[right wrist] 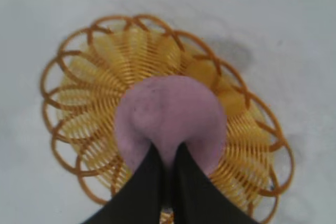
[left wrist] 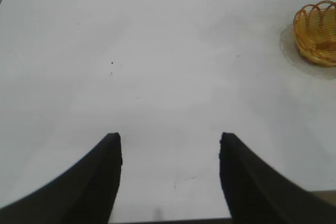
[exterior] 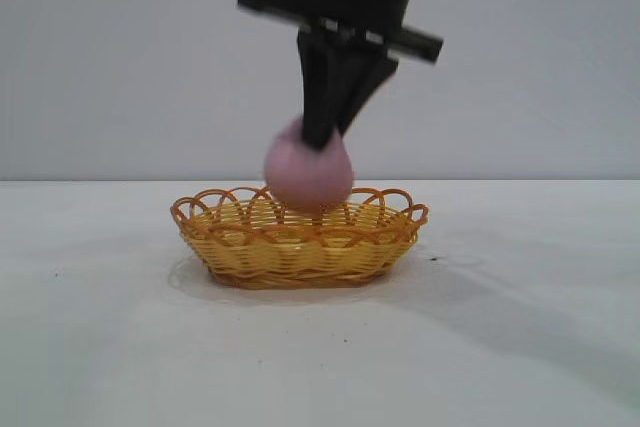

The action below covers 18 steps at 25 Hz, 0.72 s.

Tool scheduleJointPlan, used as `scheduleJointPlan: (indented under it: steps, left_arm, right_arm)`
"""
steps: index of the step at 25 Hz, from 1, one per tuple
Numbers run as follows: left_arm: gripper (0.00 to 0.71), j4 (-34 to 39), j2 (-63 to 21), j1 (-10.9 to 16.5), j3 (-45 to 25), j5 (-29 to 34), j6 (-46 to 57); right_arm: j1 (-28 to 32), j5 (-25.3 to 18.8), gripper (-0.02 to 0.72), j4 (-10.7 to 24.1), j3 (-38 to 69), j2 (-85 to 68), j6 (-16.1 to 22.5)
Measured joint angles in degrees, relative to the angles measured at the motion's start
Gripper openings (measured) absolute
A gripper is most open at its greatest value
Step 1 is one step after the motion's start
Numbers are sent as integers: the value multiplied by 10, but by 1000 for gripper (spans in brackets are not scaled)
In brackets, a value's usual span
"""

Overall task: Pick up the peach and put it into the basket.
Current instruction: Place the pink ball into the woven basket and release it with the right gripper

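Observation:
My right gripper hangs straight down over the yellow-orange wicker basket and is shut on the top of the pink-mauve peach. The peach hangs just above the basket's middle, its underside about level with the looped rim. In the right wrist view the two black fingers pinch the peach near its edge, with the basket spread out below it. My left gripper is open and empty above bare table; the basket shows far off at that view's edge.
The white table runs all round the basket, with a few small dark specks. A plain pale wall stands behind. The right arm's shadow falls on the table right of the basket.

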<state>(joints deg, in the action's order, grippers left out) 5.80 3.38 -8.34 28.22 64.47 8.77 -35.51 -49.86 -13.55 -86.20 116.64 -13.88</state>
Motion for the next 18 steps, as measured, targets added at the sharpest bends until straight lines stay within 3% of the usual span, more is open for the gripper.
scheduleJointPlan:
  steps: [4,5,6,11,13,18]
  left_arm:
    - [400,0,0,0,0,0,0]
    - [400,0,0,0,0,0,0]
    - [400,-1,0,0,0,0,0]
    - [400,-1,0,0,0,0,-1]
    - [400,-1,0,0,0,0,-1]
    - [400,-2,0,0,0,0,-1]
  right_arm:
    - [-1,12,0,0,0,16,6]
    - [-1,16,55,0,0,19,11]
    - [-1,19,55,0,0,20,17]
    - [-1,19,308,4,0,10,40]
    - [-1,13,363,9,0,-9,41]
    - [26,-2,372,49,0,-99,68]
